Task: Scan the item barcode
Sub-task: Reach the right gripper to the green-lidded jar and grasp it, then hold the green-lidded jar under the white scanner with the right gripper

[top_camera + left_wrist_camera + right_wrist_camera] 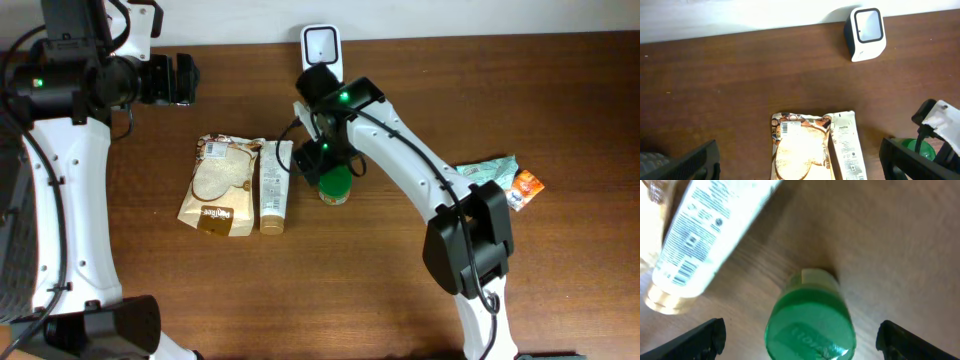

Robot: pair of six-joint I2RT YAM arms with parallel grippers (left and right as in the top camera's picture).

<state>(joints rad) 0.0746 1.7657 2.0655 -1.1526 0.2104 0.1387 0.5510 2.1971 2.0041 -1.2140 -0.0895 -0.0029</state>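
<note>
A small jar with a green lid (810, 327) stands upright on the wooden table, just right of a white tube (274, 185) and a brown and white bag (220, 185). My right gripper (805, 342) hangs straight above the jar (336, 185), open, with a finger wide of the lid on each side and touching nothing. The white barcode scanner (320, 45) stands at the table's back edge, behind the jar. My left gripper (185, 78) is raised at the back left, open and empty, looking down on the bag (797, 147), the tube (846, 145) and the scanner (866, 32).
A green packet (490, 170) and a small orange packet (525, 187) lie at the right, beside the right arm's elbow. The tube (705, 235) shows a barcode near its gold cap. The bag carries a white barcode label at its top.
</note>
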